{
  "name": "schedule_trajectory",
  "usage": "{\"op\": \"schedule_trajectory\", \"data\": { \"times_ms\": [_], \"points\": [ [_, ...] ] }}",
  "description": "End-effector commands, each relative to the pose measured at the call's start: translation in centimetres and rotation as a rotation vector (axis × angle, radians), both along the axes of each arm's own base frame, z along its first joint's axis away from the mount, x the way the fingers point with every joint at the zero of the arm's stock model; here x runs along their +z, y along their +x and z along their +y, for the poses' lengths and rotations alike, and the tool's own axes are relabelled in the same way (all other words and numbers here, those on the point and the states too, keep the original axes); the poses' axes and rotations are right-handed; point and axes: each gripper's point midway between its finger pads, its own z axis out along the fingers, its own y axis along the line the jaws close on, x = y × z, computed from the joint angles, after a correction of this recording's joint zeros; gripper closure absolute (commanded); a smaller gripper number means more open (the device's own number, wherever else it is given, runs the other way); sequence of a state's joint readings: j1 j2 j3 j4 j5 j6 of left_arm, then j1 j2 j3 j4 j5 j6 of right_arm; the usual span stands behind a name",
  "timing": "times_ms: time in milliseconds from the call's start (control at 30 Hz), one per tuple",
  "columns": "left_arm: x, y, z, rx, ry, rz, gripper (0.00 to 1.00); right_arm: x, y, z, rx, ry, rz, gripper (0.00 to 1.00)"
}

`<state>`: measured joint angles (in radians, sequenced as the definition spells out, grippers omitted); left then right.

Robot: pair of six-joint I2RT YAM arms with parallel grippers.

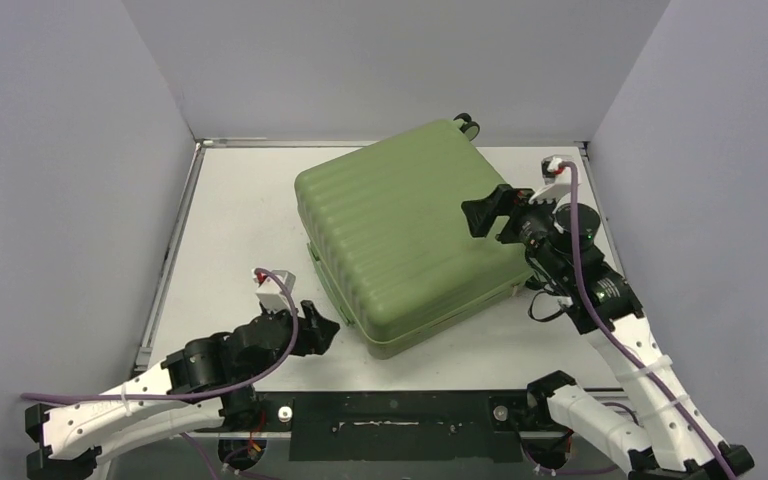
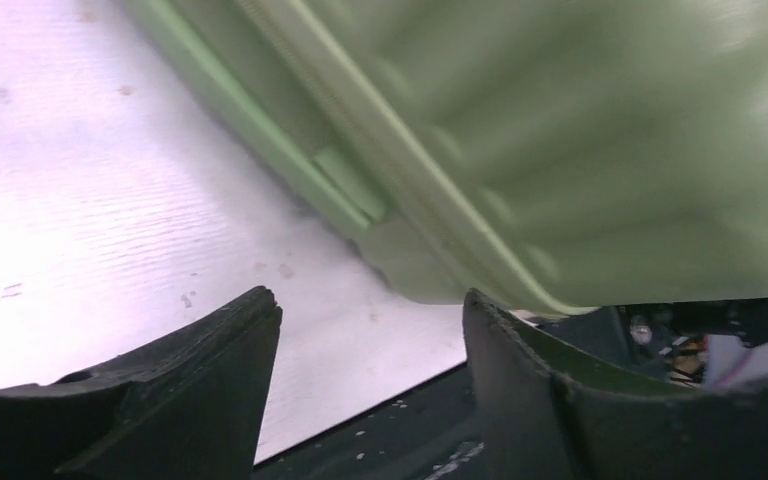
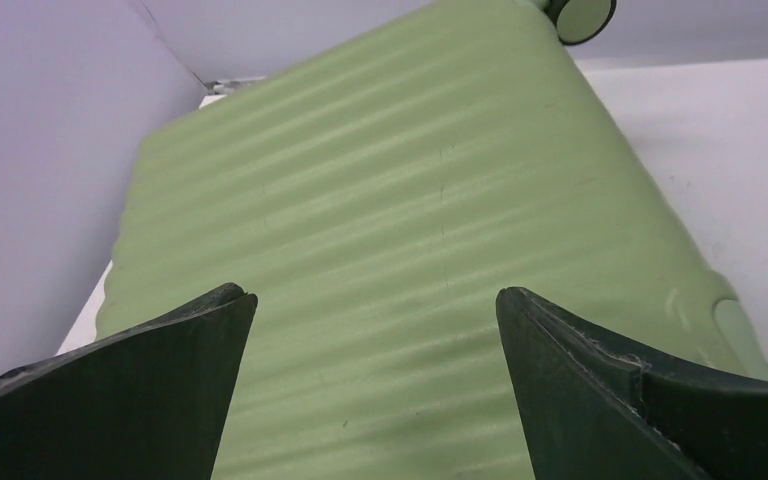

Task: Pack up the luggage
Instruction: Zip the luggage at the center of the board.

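Note:
The luggage [image 1: 405, 235] is a large light-green ribbed hard-shell suitcase lying flat and closed on the white table, with a wheel [image 1: 468, 125] at its far corner. My left gripper [image 1: 325, 325] hovers above the table just left of the suitcase's near-left corner, open and holding nothing. The left wrist view shows that corner and its seam [image 2: 560, 130] just beyond my left gripper [image 2: 370, 305]. My right gripper [image 1: 485, 215] hovers over the right part of the lid, open and empty. In the right wrist view the ribbed shell [image 3: 410, 220] fills the space past my right gripper [image 3: 375, 295].
Grey walls enclose the table [image 1: 240, 220] on the left, back and right. A black mounting rail [image 1: 390, 412] runs along the near edge between the arm bases. A black wheel with a green hub [image 3: 580, 15] sticks out at the suitcase's far end.

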<state>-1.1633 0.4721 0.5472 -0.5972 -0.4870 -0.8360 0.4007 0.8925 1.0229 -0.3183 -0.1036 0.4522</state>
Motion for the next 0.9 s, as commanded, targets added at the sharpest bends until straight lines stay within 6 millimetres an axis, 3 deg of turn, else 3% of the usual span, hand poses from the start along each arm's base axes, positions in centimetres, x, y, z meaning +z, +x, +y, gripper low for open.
{"op": "schedule_trajectory", "data": {
  "times_ms": [0,100,200,267,533,733,867],
  "points": [
    [-1.2,0.7,1.5,0.125,-0.013,0.024,0.44,1.4,-1.7,-1.6,-0.027,-0.034,-0.069,0.04],
    [-2.2,1.4,1.1,0.144,0.044,0.025,0.60,1.7,-2.5,-1.8,-0.018,-0.026,-0.085,0.04],
    [-3.3,2.4,0.4,0.167,0.110,0.023,0.89,1.8,-2.9,-1.5,0.001,-0.016,-0.088,0.04],
    [-4.0,3.1,-0.2,0.170,0.134,0.030,1.00,1.6,-2.9,-1.5,0.008,-0.017,-0.085,0.04],
    [-6.3,7.0,-1.2,0.158,0.097,0.096,1.00,-0.2,-2.7,-1.5,0.007,-0.042,-0.047,0.05],
    [-6.0,10.6,-1.8,0.171,0.019,0.080,1.00,-1.1,-2.4,-1.9,-0.021,-0.049,-0.034,0.04],
    [-4.7,13.2,-2.8,0.167,-0.057,0.053,1.00,-1.2,-1.8,-1.8,-0.039,-0.035,-0.026,0.04]
  ]
}}
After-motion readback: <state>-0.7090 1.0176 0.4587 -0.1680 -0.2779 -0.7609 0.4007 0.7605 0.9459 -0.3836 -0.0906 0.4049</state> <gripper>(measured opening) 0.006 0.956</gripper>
